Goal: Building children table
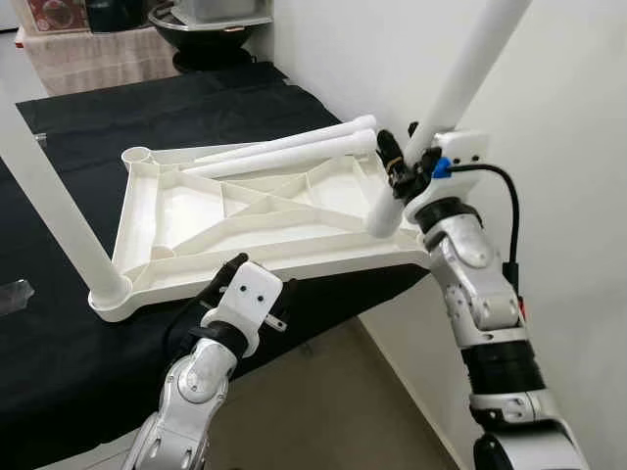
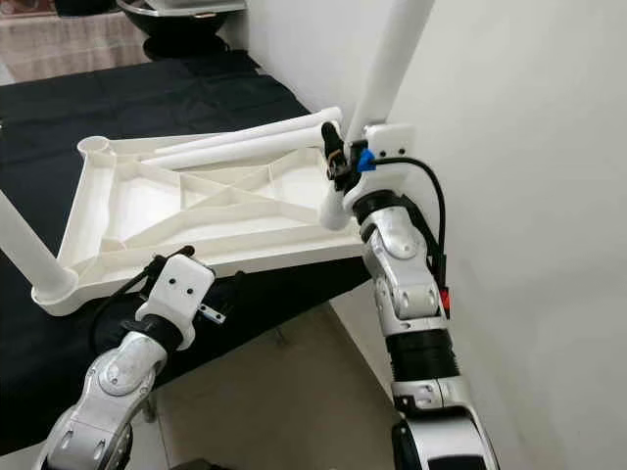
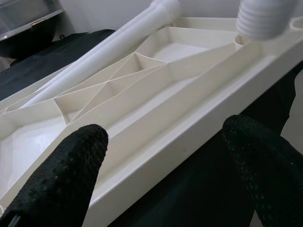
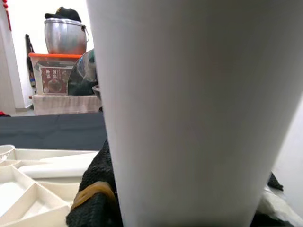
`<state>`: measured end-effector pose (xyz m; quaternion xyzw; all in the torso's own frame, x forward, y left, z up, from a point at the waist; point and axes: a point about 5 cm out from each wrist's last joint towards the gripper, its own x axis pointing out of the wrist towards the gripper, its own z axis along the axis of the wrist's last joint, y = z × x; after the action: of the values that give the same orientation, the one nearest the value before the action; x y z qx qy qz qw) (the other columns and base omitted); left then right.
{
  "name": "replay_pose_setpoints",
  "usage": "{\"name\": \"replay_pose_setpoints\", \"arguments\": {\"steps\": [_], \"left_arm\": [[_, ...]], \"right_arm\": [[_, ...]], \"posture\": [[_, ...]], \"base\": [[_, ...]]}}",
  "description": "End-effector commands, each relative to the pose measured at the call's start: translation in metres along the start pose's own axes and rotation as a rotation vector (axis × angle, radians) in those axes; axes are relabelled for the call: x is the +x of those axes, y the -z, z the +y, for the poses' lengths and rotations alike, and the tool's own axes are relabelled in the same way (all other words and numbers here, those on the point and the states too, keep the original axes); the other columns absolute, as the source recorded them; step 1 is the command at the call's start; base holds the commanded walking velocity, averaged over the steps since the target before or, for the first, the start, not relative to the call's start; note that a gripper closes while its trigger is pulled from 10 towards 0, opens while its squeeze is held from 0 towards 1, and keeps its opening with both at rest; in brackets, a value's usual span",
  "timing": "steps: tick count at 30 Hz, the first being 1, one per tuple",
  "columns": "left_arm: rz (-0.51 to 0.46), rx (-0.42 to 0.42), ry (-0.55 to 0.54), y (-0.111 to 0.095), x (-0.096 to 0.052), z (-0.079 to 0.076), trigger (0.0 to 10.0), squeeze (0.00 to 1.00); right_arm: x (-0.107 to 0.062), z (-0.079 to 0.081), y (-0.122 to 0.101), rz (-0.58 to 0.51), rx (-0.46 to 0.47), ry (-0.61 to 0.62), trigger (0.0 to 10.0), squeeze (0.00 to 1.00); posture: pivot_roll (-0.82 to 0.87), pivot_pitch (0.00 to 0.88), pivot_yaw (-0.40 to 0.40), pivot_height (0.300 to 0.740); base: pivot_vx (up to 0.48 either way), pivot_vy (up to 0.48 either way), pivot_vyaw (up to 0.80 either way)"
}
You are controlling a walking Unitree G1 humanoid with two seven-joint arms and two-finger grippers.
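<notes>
A white plastic tabletop (image 1: 186, 220) lies upside down on a black-covered table (image 1: 59, 343), its ribbed underside up. One white leg (image 1: 54, 211) stands in the near left corner socket. Two loose white legs (image 1: 284, 152) lie across the far side of the tabletop. My right gripper (image 1: 404, 166) is shut on another white leg (image 1: 446, 93), held tilted with its threaded lower end at the near right corner. My left gripper (image 1: 220, 284) is open at the tabletop's near edge, its fingers (image 3: 71, 175) on either side of the rim (image 3: 189, 137).
A white wall (image 1: 549, 117) runs close along the right. Beyond the table stand a dark round pot (image 1: 211, 34) and a cloth-covered box. Bare beige floor (image 1: 333, 401) lies beside the table's near right edge.
</notes>
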<state>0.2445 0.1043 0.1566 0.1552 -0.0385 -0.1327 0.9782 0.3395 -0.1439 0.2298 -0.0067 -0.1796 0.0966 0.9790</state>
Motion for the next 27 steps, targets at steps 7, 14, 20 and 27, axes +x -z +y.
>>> {"name": "replay_pose_setpoints", "arguments": {"steps": [7, 14, 20, 27], "left_arm": [[-0.027, -0.061, -0.036, -0.006, 0.0, 0.002, 10.0, 0.0], [-0.013, -0.099, -0.055, -0.004, 0.002, 0.006, 10.0, 0.0], [-0.002, -0.137, -0.073, -0.002, 0.004, 0.01, 10.0, 0.0], [-0.004, -0.139, -0.055, 0.002, -0.005, 0.006, 10.0, 0.0]], "right_arm": [[-0.005, 0.009, -0.006, -0.046, -0.022, 0.02, 10.0, 0.0], [0.0, 0.013, -0.014, -0.077, -0.01, 0.016, 10.0, 0.0], [0.007, 0.01, -0.024, -0.117, -0.124, 0.041, 10.0, 0.0], [-0.01, 0.009, -0.003, -0.051, -0.1, 0.013, 10.0, 0.0]], "posture": [[-0.02, 0.009, -0.052, 0.74], [-0.02, 0.012, -0.052, 0.74], [-0.02, 0.013, -0.052, 0.74], [-0.01, 0.013, -0.055, 0.74]], "base": [[0.0, 0.0, 0.0], [0.0, 0.0, 0.0], [0.0, 0.0, 0.0], [0.0, 0.0, 0.0]]}}
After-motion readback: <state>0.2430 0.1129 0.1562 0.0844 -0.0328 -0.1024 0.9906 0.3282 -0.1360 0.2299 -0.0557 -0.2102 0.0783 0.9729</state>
